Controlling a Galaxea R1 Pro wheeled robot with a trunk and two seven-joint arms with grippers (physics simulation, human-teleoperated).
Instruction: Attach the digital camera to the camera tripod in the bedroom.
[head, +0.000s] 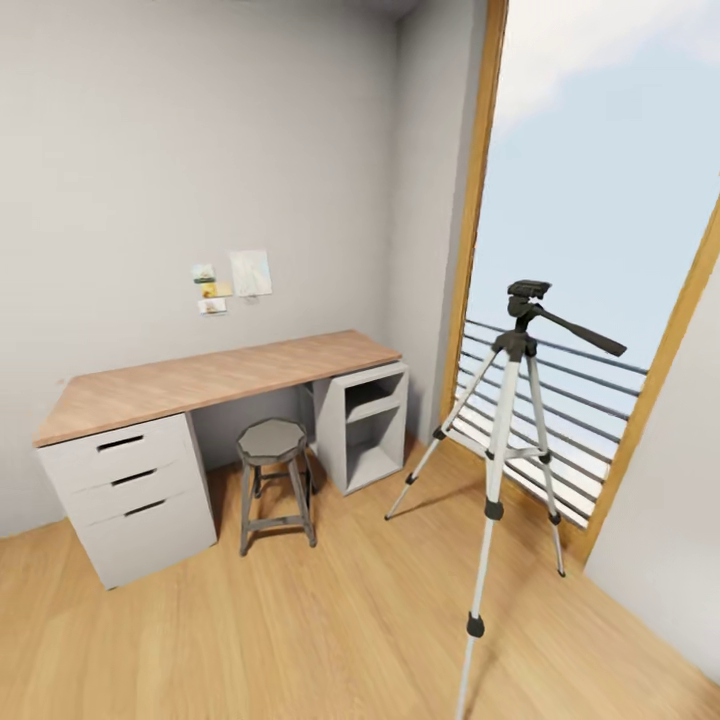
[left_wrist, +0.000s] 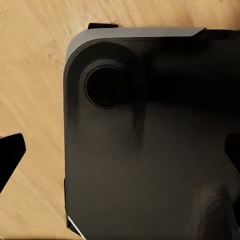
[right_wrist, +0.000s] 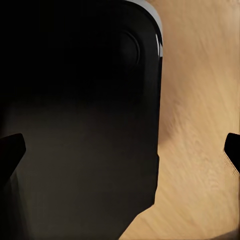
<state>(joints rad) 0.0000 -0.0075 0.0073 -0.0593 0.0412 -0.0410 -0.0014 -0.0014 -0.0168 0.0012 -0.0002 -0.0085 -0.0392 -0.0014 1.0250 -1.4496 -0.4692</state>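
The camera tripod (head: 508, 400) stands on the light wood floor at the right, in front of the tall window. It has silver legs and a black head (head: 527, 292), and its long pan handle (head: 585, 335) points right. The digital camera is out of view. In the left wrist view my left gripper (left_wrist: 120, 155) is open, its dark fingertips (left_wrist: 11, 159) far apart over a black rounded body and the floor. My right gripper (right_wrist: 120, 150) is open too, with nothing between its fingertips (right_wrist: 10, 150).
A wood-topped desk (head: 220, 378) with grey drawers (head: 130, 480) and an open shelf unit (head: 365, 425) lines the back wall. A grey stool (head: 272, 440) stands under it. The window railing (head: 570, 400) is behind the tripod, and a wall (head: 665, 540) closes the right side.
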